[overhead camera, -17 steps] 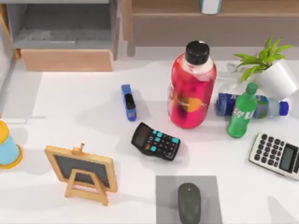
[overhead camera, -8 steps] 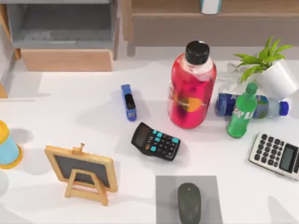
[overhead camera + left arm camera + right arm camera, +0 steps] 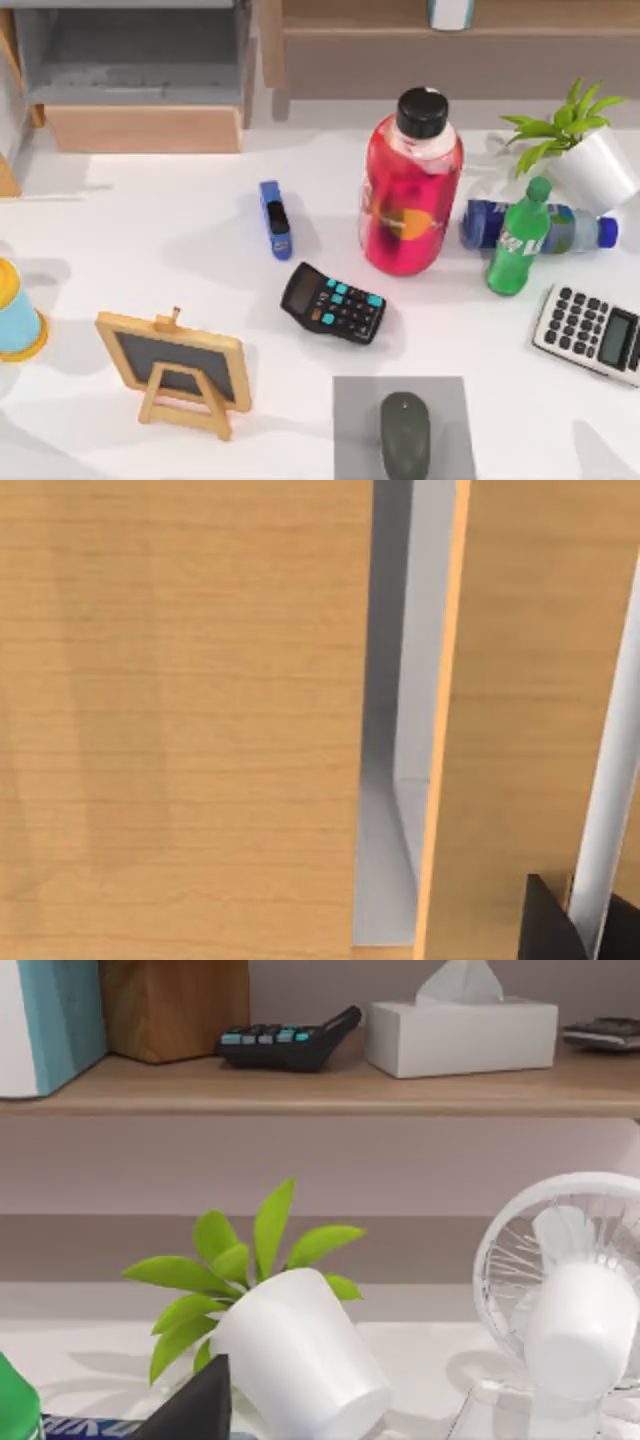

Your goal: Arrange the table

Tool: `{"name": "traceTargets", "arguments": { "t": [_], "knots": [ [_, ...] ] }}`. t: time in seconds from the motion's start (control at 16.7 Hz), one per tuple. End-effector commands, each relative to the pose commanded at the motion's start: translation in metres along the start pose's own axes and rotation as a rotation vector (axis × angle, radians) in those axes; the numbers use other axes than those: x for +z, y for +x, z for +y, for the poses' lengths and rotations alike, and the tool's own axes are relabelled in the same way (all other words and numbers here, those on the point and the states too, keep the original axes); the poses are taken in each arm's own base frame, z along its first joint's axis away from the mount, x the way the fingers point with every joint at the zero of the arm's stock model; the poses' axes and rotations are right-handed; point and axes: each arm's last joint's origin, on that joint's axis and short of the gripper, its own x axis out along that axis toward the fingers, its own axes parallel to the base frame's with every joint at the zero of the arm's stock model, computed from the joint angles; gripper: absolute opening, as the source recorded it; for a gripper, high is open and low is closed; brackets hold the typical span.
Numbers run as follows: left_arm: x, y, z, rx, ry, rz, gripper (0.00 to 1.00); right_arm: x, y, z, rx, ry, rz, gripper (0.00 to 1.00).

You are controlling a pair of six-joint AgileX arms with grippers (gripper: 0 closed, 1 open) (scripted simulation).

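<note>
Table [image 3: 180,240] cluttered — red bottle [image 3: 410,195] upright by black calculator [image 3: 333,303] — hand states untellable.

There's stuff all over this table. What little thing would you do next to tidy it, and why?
Probably go for the blue bottle first: it lies on its side on the table, wedged between the upright green bottle and the leaning white plant pot. Standing it up looks like the plainest fix.

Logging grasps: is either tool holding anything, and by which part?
It cannot be told: the tools' fingertips show only at the edge of the wrist views, and nothing on the table looks lifted.
</note>
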Motion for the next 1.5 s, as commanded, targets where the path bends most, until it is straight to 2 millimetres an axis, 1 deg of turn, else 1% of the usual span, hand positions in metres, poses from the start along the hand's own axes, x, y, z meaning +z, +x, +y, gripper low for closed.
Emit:
{"name": "traceTargets", "arguments": {
  "t": [0.24, 0.36, 0.72, 1.5],
  "knots": [
    [0.003, 0.032, 0.000, -0.003, -0.004, -0.011, 0.00, 0.000, 0.000, 0.000, 0.000, 0.000, 0.000, 1.00],
    [0.004, 0.041, 0.001, -0.002, -0.004, -0.008, 0.00, 0.000, 0.000, 0.000, 0.000, 0.000, 0.000, 1.00],
    [0.001, 0.041, 0.000, -0.004, -0.004, -0.002, 0.00, 0.000, 0.000, 0.000, 0.000, 0.000, 0.000, 1.00],
    [0.000, 0.080, 0.001, -0.003, -0.003, -0.002, 0.00, 0.000, 0.000, 0.000, 0.000, 0.000, 0.000, 1.00]
  ]
}}
